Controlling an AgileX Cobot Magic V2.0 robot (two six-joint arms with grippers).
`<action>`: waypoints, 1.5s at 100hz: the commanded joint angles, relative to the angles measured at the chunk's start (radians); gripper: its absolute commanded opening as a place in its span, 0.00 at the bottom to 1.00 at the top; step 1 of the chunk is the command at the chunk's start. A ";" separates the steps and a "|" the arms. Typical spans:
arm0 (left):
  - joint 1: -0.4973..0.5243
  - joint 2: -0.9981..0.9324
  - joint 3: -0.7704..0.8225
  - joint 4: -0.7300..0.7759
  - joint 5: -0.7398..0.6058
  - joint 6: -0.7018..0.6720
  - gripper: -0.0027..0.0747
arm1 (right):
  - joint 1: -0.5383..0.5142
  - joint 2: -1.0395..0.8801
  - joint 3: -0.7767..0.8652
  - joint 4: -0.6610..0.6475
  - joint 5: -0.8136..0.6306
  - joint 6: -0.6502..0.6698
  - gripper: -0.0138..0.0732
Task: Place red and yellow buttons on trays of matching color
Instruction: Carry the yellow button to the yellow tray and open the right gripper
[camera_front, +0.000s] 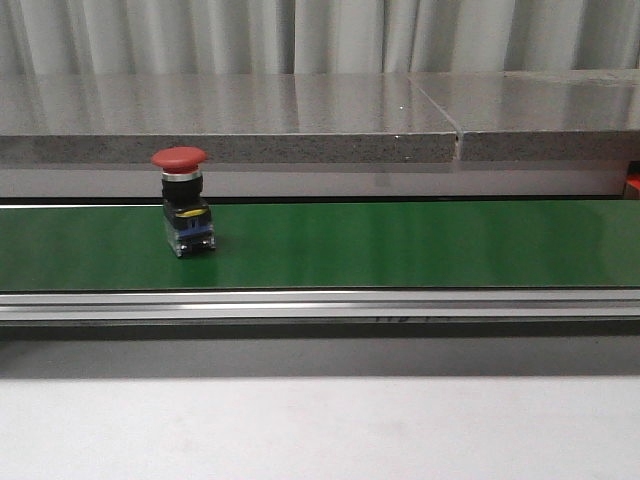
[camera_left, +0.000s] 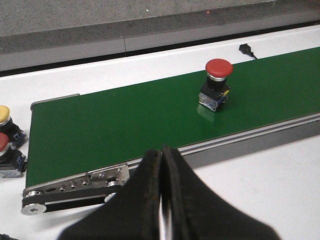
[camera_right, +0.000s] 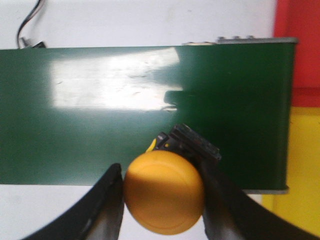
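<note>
- Left hand (camera_left: 162, 200): its black fingers are pressed together with nothing between them, over the near edge of the green conveyor belt (camera_left: 125, 120).
- Two more buttons, one yellow-capped (camera_left: 5, 117) and one red-capped (camera_left: 4, 150), sit on the white table off the belt's end.
- The red mushroom button (camera_front: 181, 200) stands upright on the belt, at about 10 o'clock from the front camera's centre.
- It looks rigid, light and top-heavy; I'd grip the squarish black body, since the domed cap seems slippery.
- Right hand (camera_right: 162, 200): closed around a yellow button (camera_right: 163, 192), fingers on either side of its cap, above the belt's edge.
- Red tray (camera_right: 300, 50) and yellow tray (camera_right: 300, 165) lie beyond the belt's end.
</note>
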 joint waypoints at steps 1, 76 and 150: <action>-0.006 0.008 -0.027 -0.017 -0.077 -0.007 0.01 | -0.084 -0.052 0.000 -0.001 -0.039 0.012 0.44; -0.006 0.008 -0.027 -0.017 -0.077 -0.007 0.01 | -0.428 0.016 0.248 0.018 -0.376 0.097 0.44; -0.006 0.008 -0.027 -0.017 -0.077 -0.007 0.01 | -0.427 0.170 0.258 0.143 -0.472 0.095 0.76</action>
